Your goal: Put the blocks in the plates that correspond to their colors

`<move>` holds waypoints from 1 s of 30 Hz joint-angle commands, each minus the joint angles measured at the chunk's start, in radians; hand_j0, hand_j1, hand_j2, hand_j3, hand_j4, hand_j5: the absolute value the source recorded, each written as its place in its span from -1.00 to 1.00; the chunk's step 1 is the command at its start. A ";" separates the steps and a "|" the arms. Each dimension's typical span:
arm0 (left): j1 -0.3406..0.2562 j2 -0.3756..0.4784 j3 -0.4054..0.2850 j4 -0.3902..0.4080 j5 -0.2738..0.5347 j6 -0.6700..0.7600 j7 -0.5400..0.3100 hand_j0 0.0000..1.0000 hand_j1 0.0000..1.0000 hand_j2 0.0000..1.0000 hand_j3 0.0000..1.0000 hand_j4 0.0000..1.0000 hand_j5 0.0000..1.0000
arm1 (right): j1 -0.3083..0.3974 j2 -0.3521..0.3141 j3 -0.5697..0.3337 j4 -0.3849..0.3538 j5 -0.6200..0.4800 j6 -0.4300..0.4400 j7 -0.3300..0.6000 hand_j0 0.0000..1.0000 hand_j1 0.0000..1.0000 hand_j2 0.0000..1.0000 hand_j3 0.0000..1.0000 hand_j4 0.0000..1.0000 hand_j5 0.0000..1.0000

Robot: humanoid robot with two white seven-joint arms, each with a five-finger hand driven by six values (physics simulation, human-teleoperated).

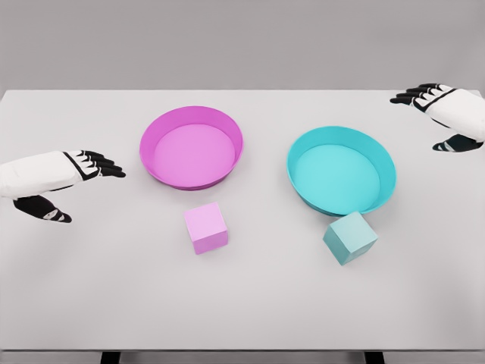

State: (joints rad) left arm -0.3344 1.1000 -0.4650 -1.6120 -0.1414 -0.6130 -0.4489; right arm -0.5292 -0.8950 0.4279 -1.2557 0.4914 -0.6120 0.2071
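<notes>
The left hand (57, 178) lies low and level over the desk (98, 296), its black fingers (102, 165) stretched out straight and slightly spread, thumb dropped below, holding nothing. Just past those fingertips sits the pink plate (191, 146); the pink block (206, 227) rests on the desk in front of that plate, apart from its rim. The right hand (447, 114) hangs by the far right corner, fingers (415, 95) extended and loose, thumb hooked beneath, also empty. Below and inward of them lies the cyan plate (341, 170), and the cyan block (350, 237) sits just beside its near rim. Both forearms are cut off by the picture edges, so only hand and wrist show
</notes>
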 commanded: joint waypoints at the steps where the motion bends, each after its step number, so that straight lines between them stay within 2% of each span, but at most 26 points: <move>1: 0.000 0.001 0.000 0.000 0.006 0.002 -0.001 1.00 1.00 1.00 1.00 1.00 1.00 | 0.000 -0.004 0.000 -0.001 -0.005 0.001 0.003 1.00 1.00 1.00 1.00 1.00 1.00; 5: -0.008 0.001 -0.001 0.001 0.008 0.002 0.001 1.00 1.00 1.00 1.00 1.00 1.00 | 0.008 0.001 -0.008 0.002 -0.007 0.001 0.029 1.00 1.00 1.00 1.00 1.00 1.00; 8: -0.029 0.000 -0.003 -0.003 -0.015 0.002 -0.001 1.00 1.00 1.00 1.00 1.00 1.00 | 0.008 -0.036 -0.006 -0.016 -0.010 0.001 0.028 1.00 1.00 1.00 1.00 1.00 1.00; 11: -0.071 -0.003 -0.072 -0.072 -0.064 0.002 -0.001 1.00 1.00 1.00 1.00 1.00 1.00 | -0.003 -0.039 0.012 -0.041 -0.013 0.001 0.023 1.00 1.00 1.00 1.00 1.00 1.00; 13: -0.071 -0.009 -0.083 -0.104 -0.080 0.002 -0.001 1.00 1.00 1.00 1.00 1.00 1.00 | -0.064 -0.062 0.132 -0.051 -0.013 0.001 0.025 1.00 1.00 1.00 1.00 1.00 1.00; 16: -0.092 -0.022 -0.107 -0.134 -0.080 0.002 -0.001 1.00 1.00 1.00 1.00 1.00 1.00 | -0.167 -0.171 0.345 -0.122 -0.014 0.001 0.021 1.00 1.00 1.00 1.00 1.00 1.00; 19: -0.100 -0.046 -0.109 -0.135 -0.081 0.002 -0.001 1.00 1.00 1.00 1.00 1.00 1.00 | -0.186 -0.284 0.370 -0.238 -0.017 0.001 0.014 1.00 1.00 1.00 1.00 1.00 1.00; 22: -0.107 -0.057 -0.109 -0.137 -0.081 0.002 -0.001 1.00 1.00 1.00 1.00 1.00 1.00 | -0.204 -0.343 0.385 -0.275 -0.047 0.001 0.014 1.00 1.00 1.00 1.00 1.00 1.00; 23: -0.110 -0.058 -0.109 -0.138 -0.081 0.002 -0.001 1.00 1.00 1.00 1.00 1.00 1.00 | -0.215 -0.349 0.411 -0.286 -0.051 0.001 0.014 1.00 1.00 1.00 1.00 1.00 1.00; 24: -0.112 -0.072 -0.109 -0.147 -0.090 0.002 -0.002 1.00 1.00 1.00 1.00 1.00 1.00 | -0.259 -0.351 0.466 -0.284 -0.062 0.001 0.014 1.00 1.00 1.00 1.00 1.00 1.00; 26: -0.153 -0.098 -0.152 -0.147 -0.103 0.002 -0.002 1.00 1.00 1.00 1.00 1.00 1.00 | -0.393 -0.349 0.630 -0.280 -0.068 0.001 0.014 1.00 1.00 1.00 1.00 1.00 1.00; 27: -0.159 -0.127 -0.156 -0.147 -0.103 0.002 -0.002 1.00 1.00 1.00 1.00 1.00 1.00 | -0.436 -0.344 0.690 -0.275 -0.070 0.001 0.014 1.00 1.00 1.00 1.00 1.00 1.00; 29: -0.159 -0.178 -0.176 -0.147 -0.103 0.002 -0.007 1.00 1.00 1.00 1.00 1.00 1.00 | -0.478 -0.340 0.756 -0.277 -0.071 0.001 0.014 1.00 1.00 1.00 1.00 1.00 1.00; 30: -0.161 -0.203 -0.192 -0.147 -0.103 0.002 -0.036 1.00 1.00 1.00 1.00 1.00 1.00 | -0.524 -0.338 0.805 -0.278 -0.079 0.001 0.014 1.00 1.00 1.00 1.00 1.00 1.00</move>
State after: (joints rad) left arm -0.4956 0.9419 -0.6306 -1.7582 -0.2475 -0.6128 -0.4678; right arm -1.1077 -1.2317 1.1369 -1.5302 0.4246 -0.6121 0.2216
